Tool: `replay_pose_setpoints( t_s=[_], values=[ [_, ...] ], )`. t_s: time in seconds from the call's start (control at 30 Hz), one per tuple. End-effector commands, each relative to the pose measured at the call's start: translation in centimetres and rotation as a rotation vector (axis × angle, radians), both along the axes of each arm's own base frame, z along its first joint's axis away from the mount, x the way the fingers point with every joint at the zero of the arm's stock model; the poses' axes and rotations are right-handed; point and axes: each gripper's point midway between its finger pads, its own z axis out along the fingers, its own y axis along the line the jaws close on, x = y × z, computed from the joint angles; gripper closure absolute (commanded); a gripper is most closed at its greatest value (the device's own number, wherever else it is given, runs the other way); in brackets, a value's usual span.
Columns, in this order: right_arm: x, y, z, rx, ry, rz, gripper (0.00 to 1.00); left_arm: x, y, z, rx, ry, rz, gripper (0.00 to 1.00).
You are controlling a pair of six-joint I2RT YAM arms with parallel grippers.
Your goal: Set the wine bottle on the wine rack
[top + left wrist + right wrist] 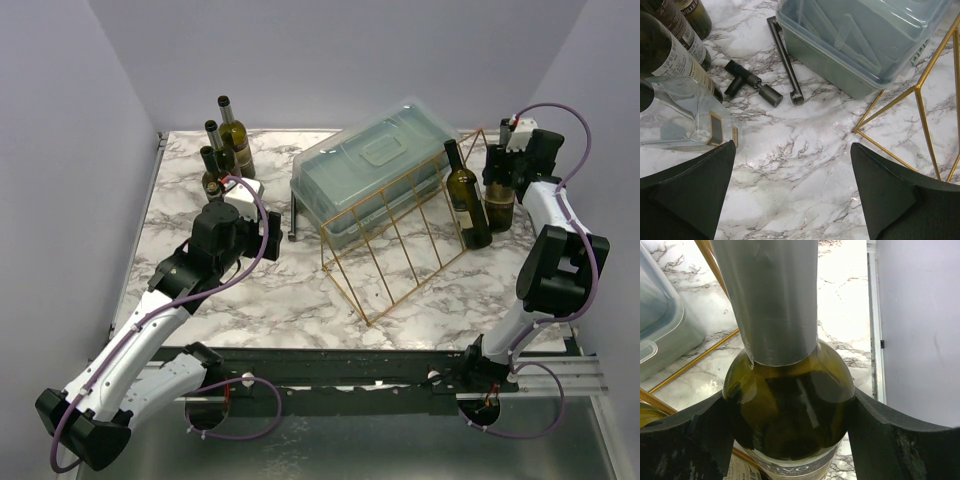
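**Bottle's in the right fingers, not on the rack yet**

So the setup is a white marble-look worktop [270, 290] with grey veins, boxed in by plain lavender-grey walls [330, 60]. The dark green glass wine bottle with a silver foil neck [790, 410] is upright at the back right, near the right wall and just past the right end of the thin gold wire wedge-shaped wine rack [400, 240]. A strip of pale label with lettering shows low on the glass. The right arm's fingers [890, 440] are clamped on its shoulder, one on each side. A second dark bottle with a black neck [466, 200] stands between it and the rack. The translucent bluish lidded plastic box [375, 165] sits behind the rack. The left arm's fingers [695, 190] are spread wide over bare marble, gripping nothing.
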Motion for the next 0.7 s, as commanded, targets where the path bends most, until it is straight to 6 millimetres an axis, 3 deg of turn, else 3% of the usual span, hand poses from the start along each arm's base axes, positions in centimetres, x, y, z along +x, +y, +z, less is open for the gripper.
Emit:
replay_pose_setpoints(
  t_s=[0.0,0.1,0.13,0.17,0.67],
  values=[
    [0.3,0.9,1.4,0.024,-0.043,0.014,0.28,-0.1,0.0,0.4,-0.009,-0.022,-0.005,0.01],
    [0.4,1.1,1.3,0.039,-0.029,0.015,0.21,-0.1,0.0,0.4,-0.008,-0.025,-0.003,0.01],
    [0.4,1.2,1.3,0.04,-0.021,0.017,0.07,-0.1,0.1,0.4,-0.008,-0.025,-0.002,0.01],
    [0.4,1.3,1.3,0.04,-0.015,0.021,0.0,-0.1,0.1,0.4,-0.008,-0.028,-0.001,0.01],
    [-1.3,1.9,3.2,0.023,-0.013,-0.031,0.0,-0.2,-0.2,0.0,-0.024,-0.012,-0.013,0.01]
  ],
)
